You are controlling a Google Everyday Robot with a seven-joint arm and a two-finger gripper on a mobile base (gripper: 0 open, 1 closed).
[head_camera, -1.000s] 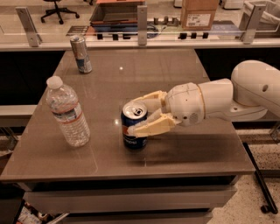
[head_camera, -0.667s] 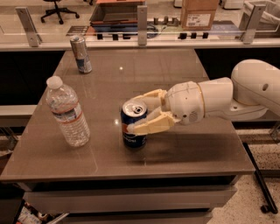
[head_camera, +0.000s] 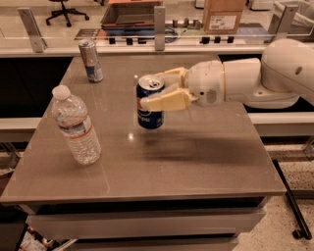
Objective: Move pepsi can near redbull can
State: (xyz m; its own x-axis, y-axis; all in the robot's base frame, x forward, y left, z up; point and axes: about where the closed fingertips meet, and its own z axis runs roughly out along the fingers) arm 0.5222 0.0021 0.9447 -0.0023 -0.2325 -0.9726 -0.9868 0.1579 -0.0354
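The pepsi can (head_camera: 149, 115) is dark blue with a silver top and hangs upright above the brown table (head_camera: 196, 162), its shadow on the tabletop below it. My gripper (head_camera: 151, 91) is shut on the pepsi can's upper part, with cream fingers (head_camera: 164, 102) on either side and the white arm reaching in from the right. The redbull can (head_camera: 91, 60), slim, silver above and blue below, stands upright at the table's far left corner, well behind and left of the held can.
A clear plastic water bottle (head_camera: 75, 126) with a white cap stands on the table's left side, leaning slightly. A counter with a glass divider and posts (head_camera: 159, 22) runs behind the table. A cardboard box (head_camera: 223, 14) sits beyond it.
The gripper has lifted the pepsi can off the table and carried it up and toward the far side. The bottle and redbull can have not moved.
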